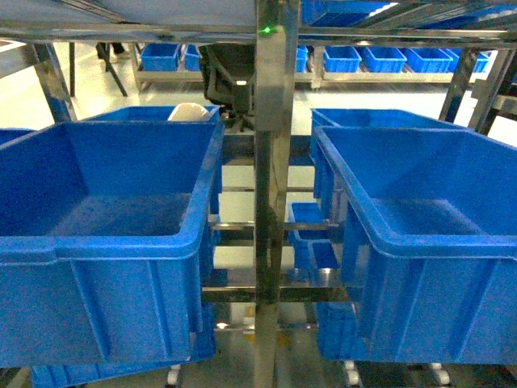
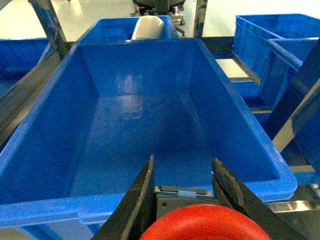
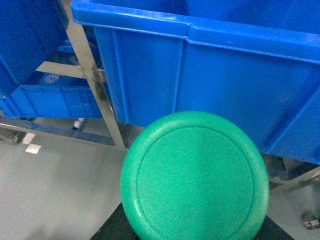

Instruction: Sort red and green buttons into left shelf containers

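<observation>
The red button (image 2: 205, 225) fills the bottom of the left wrist view, its dark block base clamped between the black fingers of my left gripper (image 2: 184, 159), which is shut on it. It hangs just short of the near rim of the left shelf container (image 2: 50, 210), a deep blue bin (image 1: 121, 242) with nothing visible inside. In the right wrist view the green button (image 3: 195, 177) faces the camera cap-on, with my right gripper's dark fingers (image 3: 109, 231) showing at either side below it. It sits low, outside the front wall of another blue bin (image 3: 225, 70). Neither gripper shows in the head view.
A steel shelf post (image 1: 271, 202) stands between the left bin and the right bin (image 1: 420, 242). Behind the left bin is a second blue bin holding a white object (image 2: 147, 27). More blue bins sit on lower and far shelves. Grey floor (image 3: 50, 190) lies below.
</observation>
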Tool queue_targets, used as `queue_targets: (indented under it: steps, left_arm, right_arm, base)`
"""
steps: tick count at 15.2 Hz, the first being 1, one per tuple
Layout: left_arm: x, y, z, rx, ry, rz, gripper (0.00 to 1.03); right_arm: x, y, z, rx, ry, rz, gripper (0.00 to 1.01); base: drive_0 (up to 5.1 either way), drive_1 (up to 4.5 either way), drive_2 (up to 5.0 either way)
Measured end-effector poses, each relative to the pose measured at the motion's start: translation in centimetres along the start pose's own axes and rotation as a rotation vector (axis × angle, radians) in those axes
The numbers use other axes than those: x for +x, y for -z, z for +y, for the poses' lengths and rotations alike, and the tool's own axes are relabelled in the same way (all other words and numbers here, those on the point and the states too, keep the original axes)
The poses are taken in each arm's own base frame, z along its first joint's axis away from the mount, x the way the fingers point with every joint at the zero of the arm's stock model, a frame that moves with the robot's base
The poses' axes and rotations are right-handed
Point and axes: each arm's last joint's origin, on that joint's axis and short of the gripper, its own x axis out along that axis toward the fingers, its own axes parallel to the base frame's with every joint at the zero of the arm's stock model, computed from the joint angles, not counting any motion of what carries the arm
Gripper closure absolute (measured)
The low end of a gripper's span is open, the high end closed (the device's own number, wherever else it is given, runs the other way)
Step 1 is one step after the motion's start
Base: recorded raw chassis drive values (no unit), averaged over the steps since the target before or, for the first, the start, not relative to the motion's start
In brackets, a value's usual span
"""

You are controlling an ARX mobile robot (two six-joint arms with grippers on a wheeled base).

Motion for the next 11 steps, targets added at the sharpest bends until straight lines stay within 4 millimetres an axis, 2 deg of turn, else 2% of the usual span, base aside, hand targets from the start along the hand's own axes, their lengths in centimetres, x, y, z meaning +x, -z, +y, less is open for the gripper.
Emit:
queue_targets:
  steps: [5, 8, 11]
  left_arm:
    - [0.0, 0.0, 0.1, -0.001, -0.005, -0.003, 0.74]
    - [0.0, 0.0, 0.0, -0.001, -0.002, -0.003, 0.74]
    - [0.0, 0.0, 0.1, -0.001, -0.005, -0.003, 0.74]
  right_arm:
    - [0.0, 0.0, 0.0, -0.003, -0.002, -0.001, 0.75]
    - [0.7, -0.1, -0.7, -0.017, 0.0, 0.014, 0.75]
    - [1.7, -1.8, -1.8, -0.017, 0.007, 0.009, 0.75]
  base:
    - [0.0, 0.0, 0.0]
    - [0.0, 0.0, 0.0]
    - [0.0, 0.0, 0.0]
